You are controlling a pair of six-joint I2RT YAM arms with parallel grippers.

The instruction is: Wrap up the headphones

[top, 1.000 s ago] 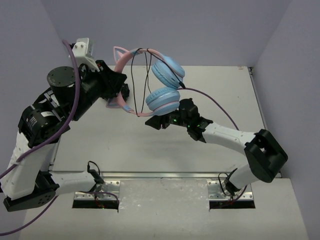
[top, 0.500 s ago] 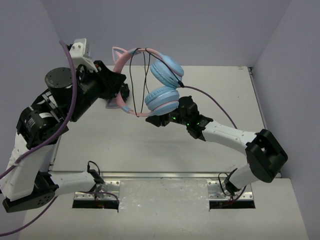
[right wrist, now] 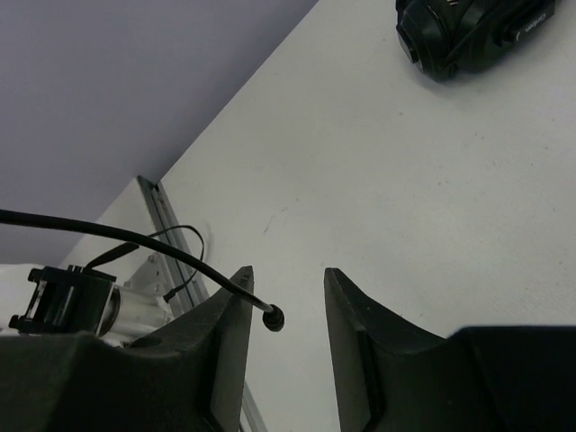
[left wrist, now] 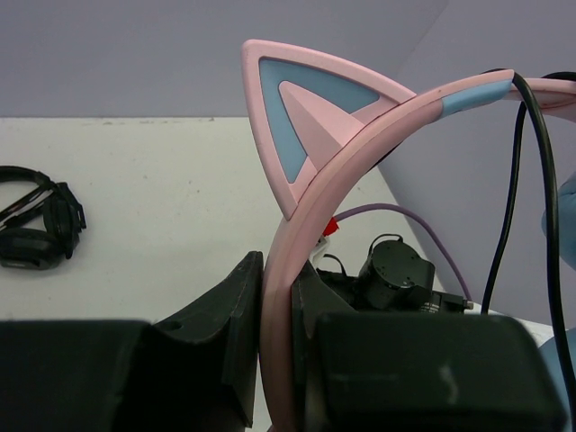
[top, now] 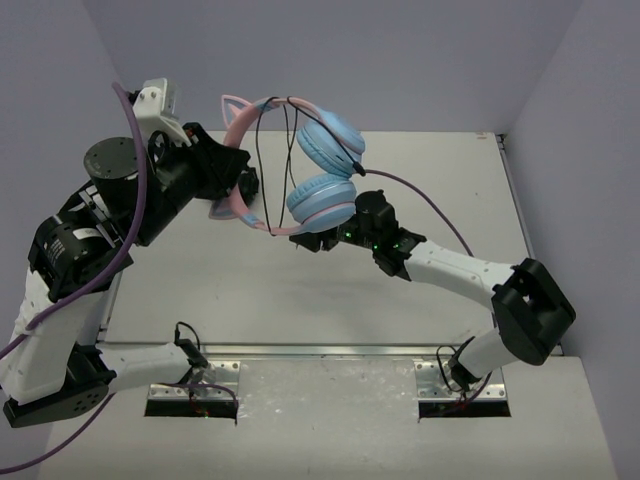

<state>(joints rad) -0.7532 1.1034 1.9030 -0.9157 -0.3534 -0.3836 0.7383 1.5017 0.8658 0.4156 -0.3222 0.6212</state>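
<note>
While headphones point(top: 300, 165) are hanging aloft at upper centre of top frame, left gripper point(left wrist: 274, 315) is clamping pink headband point(left wrist: 360, 135) tight. Right gripper point(right wrist: 283, 306) is standing part-open; cable point(right wrist: 135, 238) plug point(right wrist: 273, 317) is sitting between jaws, seemingly unpinched. Risk: plug slipping out, loops unwinding.

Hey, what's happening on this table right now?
The left gripper is shut on the pink headband of the cat-ear headphones with light blue earcups, holding them up above the white table. Their thin black cable drapes over the headband, and its plug end sits, unclamped, between the open jaws of the right gripper.
</note>
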